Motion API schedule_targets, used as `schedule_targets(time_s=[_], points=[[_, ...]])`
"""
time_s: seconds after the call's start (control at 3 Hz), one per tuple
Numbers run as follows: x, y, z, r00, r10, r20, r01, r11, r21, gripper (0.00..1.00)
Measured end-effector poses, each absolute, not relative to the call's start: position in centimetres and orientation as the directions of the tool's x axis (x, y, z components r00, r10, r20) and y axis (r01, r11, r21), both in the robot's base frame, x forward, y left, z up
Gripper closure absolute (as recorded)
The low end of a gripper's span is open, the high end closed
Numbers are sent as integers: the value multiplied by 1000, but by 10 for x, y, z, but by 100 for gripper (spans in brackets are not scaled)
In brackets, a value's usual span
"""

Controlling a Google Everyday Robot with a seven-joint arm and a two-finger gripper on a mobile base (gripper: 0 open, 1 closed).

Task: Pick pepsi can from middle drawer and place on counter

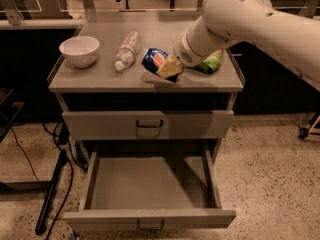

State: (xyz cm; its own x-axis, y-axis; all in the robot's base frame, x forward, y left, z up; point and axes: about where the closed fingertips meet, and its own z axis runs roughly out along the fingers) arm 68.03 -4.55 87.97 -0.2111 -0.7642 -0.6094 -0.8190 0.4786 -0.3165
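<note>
The pepsi can (156,61), dark blue with a red, white and blue logo, is tilted on its side in my gripper (169,69), just above the front middle of the counter (100,76). My gripper is shut on the can, with a tan finger pad across its lower side. My white arm reaches in from the upper right. The middle drawer (150,184) is pulled out below, and its grey floor is bare.
A white bowl (79,50) stands at the counter's left. A clear plastic water bottle (126,50) lies beside it. A green snack bag (210,63) lies partly behind my arm at the right. The top drawer (149,124) is closed. Black cables (55,179) lie on the floor at left.
</note>
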Motion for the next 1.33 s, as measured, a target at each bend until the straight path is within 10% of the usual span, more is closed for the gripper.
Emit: schedule_targets(time_s=[1.33], points=[[727, -37, 856, -202, -823, -531, -870, 400, -287, 100]])
